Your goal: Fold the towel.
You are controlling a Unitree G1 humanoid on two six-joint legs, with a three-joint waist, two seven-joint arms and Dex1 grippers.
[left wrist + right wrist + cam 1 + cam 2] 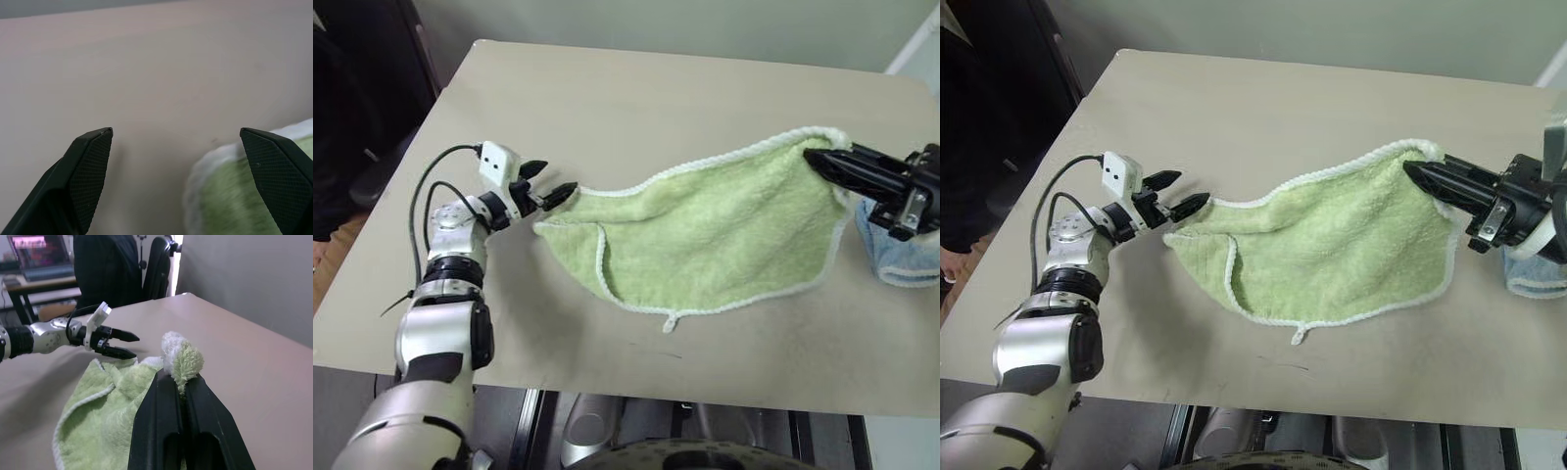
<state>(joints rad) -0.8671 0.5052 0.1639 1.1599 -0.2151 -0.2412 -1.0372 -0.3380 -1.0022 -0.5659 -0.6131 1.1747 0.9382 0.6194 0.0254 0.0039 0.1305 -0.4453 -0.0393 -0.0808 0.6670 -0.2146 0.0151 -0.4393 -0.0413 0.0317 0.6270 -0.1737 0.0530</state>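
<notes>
Farther from the camera than my right fingers, my left fingers (552, 184) stood wide apart, level at the towel's (724, 230) left corner, empty. My right fingers (824, 163) were clamped on its far right corner, lifted off the bench (607, 98). Between them the towel stretched left to right, its lower part resting on the bench. I judged the left arm nearer the free corner. No legible writing was observed.

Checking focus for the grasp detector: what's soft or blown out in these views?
Left wrist view: towel edge between the open left gripper fingers is blurred, too close. Right wrist view: right gripper shut on the towel corner, pinched tuft soft; laptop screen glares pink. Eye views: even light, faint shadows on the table.
</notes>
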